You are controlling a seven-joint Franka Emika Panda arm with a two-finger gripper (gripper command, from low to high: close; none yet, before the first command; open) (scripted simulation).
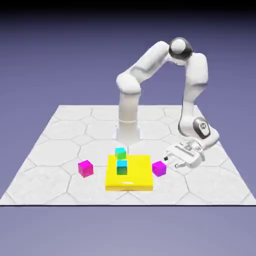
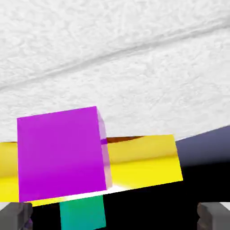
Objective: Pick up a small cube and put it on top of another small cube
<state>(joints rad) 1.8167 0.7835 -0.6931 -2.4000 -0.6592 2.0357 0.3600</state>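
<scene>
Tool (image 1: 173, 162) tilted low beside the violet-magenta cube (image 1: 159, 169) — fingers spread, nothing held

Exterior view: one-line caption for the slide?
White arm, claw open beside the violet-magenta cube, right of the yellow slab in the exterior view.

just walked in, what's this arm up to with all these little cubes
The arm's open tool is right beside the violet-magenta cube, seemingly lining up to grasp it; it holds nothing. A pinker cube sits across the yellow slab. No magenta cube is stacked on another cube.
</scene>
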